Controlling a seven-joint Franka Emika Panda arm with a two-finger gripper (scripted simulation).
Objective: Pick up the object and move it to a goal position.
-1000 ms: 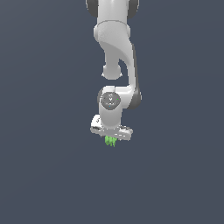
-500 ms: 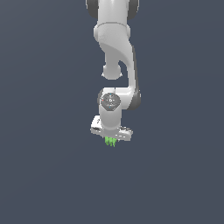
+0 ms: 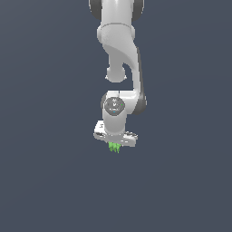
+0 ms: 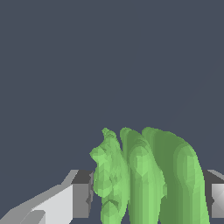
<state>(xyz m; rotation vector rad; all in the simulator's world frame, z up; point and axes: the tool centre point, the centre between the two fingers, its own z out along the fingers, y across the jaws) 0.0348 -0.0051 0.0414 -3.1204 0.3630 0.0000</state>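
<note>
The object [image 3: 114,147] is a tiny bright green item of thin wavy slices side by side. In the exterior view it hangs just under my gripper [image 3: 114,144], at the end of the white arm. In the wrist view the object [image 4: 146,177] fills the space between my two fingers, one finger [image 4: 81,194] on each side and close against it. My gripper is shut on the object. The fingertips themselves are hidden behind the hand in the exterior view.
A plain dark grey surface [image 3: 45,181] fills both views, with nothing else on it. The white arm [image 3: 118,50] comes down from the exterior view's top middle.
The arm and gripper have shifted slightly, with the green object still held between the fingers. The hand sits a little lower than one second ago.
</note>
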